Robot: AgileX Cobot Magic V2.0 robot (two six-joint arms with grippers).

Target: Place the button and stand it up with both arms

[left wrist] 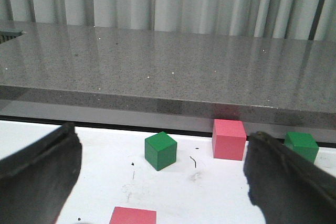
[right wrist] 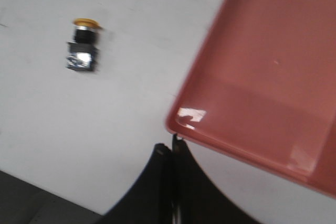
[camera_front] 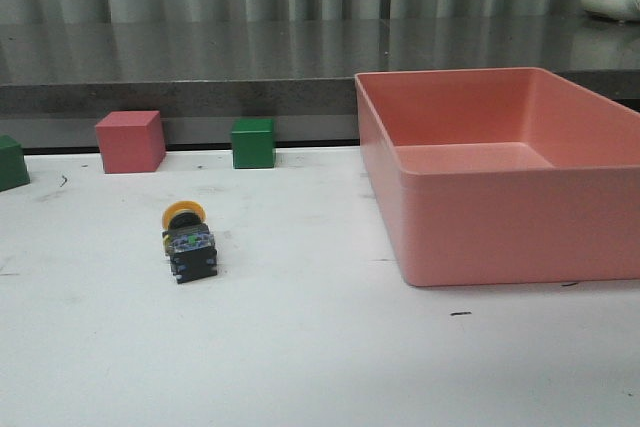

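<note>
The button [camera_front: 187, 240] lies on its side on the white table, left of centre, yellow cap toward the back and black base toward the front. It also shows in the right wrist view [right wrist: 83, 46], far from my right gripper [right wrist: 171, 150]. That gripper is shut and empty, high above the table near the pink bin's corner. My left gripper [left wrist: 163, 177] is open and empty, its fingers [left wrist: 37, 171] spread wide over the table's back left. The button is out of the left wrist view. Neither arm shows in the front view.
A large pink bin [camera_front: 500, 172] stands on the right. A pink cube [camera_front: 130, 141] and two green cubes [camera_front: 252, 142] [camera_front: 10, 163] stand along the table's back edge. A grey counter [camera_front: 300, 57] runs behind. Another pink block [left wrist: 133, 216] lies near the left gripper.
</note>
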